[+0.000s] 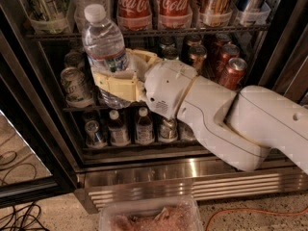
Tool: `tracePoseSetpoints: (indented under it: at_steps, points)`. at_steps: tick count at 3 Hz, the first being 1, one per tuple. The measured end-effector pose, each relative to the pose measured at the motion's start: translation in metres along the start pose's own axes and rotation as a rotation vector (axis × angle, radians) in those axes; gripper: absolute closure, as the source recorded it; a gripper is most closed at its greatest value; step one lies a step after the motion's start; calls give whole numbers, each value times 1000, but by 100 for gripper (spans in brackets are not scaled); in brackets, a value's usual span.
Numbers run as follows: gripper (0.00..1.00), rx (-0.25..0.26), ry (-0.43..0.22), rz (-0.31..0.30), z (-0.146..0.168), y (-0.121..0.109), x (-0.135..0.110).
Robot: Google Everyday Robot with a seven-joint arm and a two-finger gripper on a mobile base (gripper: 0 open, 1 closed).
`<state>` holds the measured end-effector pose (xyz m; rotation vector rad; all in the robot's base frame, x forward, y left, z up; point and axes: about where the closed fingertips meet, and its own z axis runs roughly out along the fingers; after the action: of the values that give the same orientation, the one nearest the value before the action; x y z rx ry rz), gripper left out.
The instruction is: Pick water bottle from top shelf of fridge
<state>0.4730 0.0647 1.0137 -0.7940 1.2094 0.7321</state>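
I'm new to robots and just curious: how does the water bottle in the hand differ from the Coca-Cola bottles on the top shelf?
The water bottle is clear with a white cap; the Coca-Cola bottles are red, their tops out of view. The water bottle leans, clamped in the hand in front of the cans; the Coca-Cola bottles stand upright on the top shelf. Both are drinks bottles.

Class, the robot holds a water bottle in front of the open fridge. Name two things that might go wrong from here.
1. The hand grips the water bottle low on its body, in front of the middle shelf; the tall top may tip or slip out.
2. A can stands close beside it; a sideways swing might knock it over.
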Motion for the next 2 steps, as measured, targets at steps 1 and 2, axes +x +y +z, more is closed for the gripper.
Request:
tracePoseSetpoints:
  at_steps: [1, 2]
  points:
    - [100, -23, -3, 43, -3, 2, 11]
    - [100, -89, 18, 131, -21, 18, 40]
